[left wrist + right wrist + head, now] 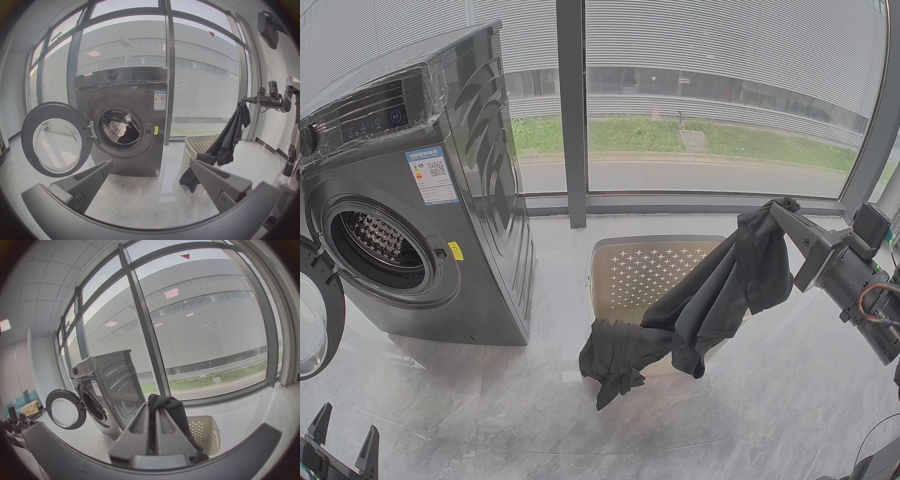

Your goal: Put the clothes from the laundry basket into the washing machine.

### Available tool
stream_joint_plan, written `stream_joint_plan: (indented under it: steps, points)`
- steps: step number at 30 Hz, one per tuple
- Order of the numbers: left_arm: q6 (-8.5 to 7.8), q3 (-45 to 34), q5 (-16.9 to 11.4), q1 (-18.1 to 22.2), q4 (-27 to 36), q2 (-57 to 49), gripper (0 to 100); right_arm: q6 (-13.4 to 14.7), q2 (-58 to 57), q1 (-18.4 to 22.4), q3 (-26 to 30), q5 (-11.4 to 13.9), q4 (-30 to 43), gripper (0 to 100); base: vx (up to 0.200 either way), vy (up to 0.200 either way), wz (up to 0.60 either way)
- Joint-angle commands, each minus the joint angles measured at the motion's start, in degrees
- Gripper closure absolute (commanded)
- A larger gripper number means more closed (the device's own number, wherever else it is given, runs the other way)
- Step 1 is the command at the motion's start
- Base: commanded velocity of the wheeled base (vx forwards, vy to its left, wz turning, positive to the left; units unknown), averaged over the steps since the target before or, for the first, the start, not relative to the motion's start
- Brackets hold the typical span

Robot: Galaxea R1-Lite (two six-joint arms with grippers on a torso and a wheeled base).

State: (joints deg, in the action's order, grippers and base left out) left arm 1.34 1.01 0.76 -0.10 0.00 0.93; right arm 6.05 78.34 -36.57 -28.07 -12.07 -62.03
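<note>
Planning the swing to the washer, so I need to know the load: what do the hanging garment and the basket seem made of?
Garment: soft, thin fabric, dark grey and matte; it hangs limp in loose folds from the right gripper. Exact fibre unclear.
Basket: likely rigid plastic, beige, smooth; its walls keep shape and carry neat star-shaped holes.

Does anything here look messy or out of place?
The dark garment pinched in the right end effector is only half lifted: its lower end drapes over the front rim of the laundry basket and hangs outside it. The washing machine has plastic wrap over its control panel. Nothing looks spilled or broken.
</note>
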Motion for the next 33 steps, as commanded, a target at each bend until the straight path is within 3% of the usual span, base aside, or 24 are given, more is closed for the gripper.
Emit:
stream_joint_plan:
  steps: [1, 33]
  points:
    - [0.07, -0.84, 0.04, 0.01, 0.00, -0.84, 0, 0.02, 0.15, 0.10, 0.30, -0.24, 0.06, 100, 0.000, 0.200, 0.00]
    - [0.24, -0.84, 0.12, 0.01, 0.00, -0.84, 0, 0.63, 2.00, -3.33, 0.39, 0.56, -0.99, 100, 0.000, 0.200, 0.00]
